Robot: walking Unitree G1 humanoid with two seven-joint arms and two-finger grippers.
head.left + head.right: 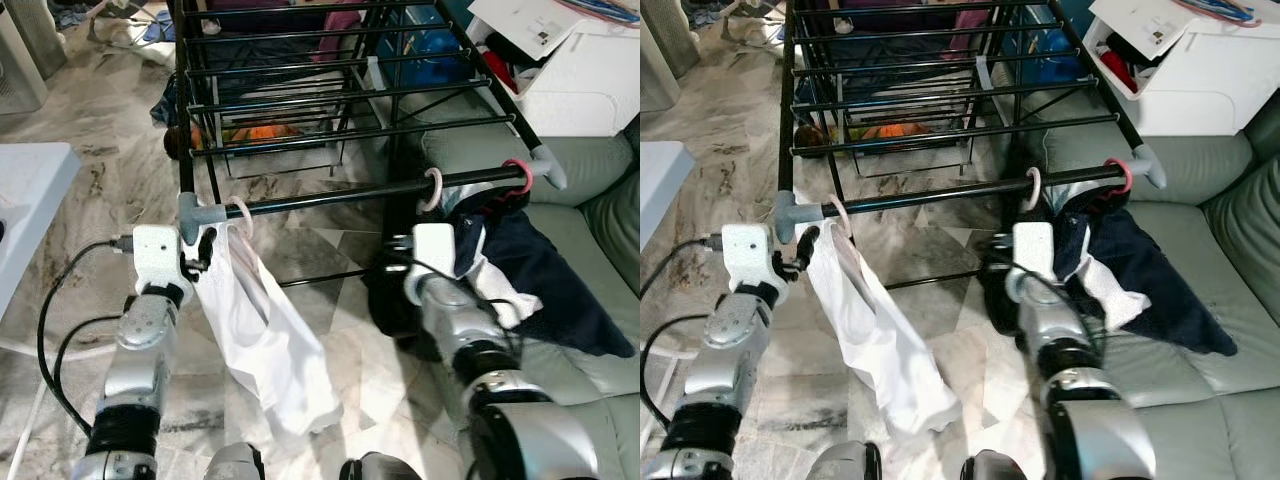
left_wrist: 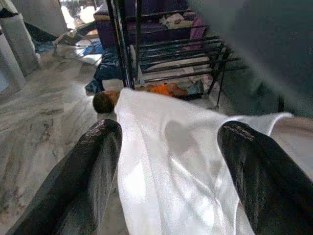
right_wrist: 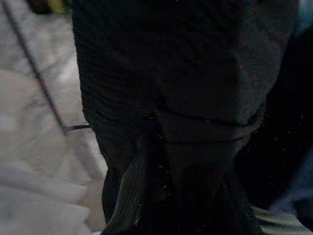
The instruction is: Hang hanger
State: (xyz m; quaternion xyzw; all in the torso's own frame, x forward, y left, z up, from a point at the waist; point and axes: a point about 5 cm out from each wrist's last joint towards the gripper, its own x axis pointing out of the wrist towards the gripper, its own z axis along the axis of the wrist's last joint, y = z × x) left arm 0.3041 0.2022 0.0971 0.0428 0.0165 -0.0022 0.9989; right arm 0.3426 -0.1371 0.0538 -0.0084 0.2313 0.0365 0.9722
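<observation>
While left claw gapes, white garment hangs lengthwise down from rail, right claw's state unclear

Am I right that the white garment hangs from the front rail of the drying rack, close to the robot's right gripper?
Not quite: the white garment does hang from the front rail, but close to the left gripper, not the right. The left eye view shows it; the left wrist view shows open fingers either side of the white cloth.
</observation>
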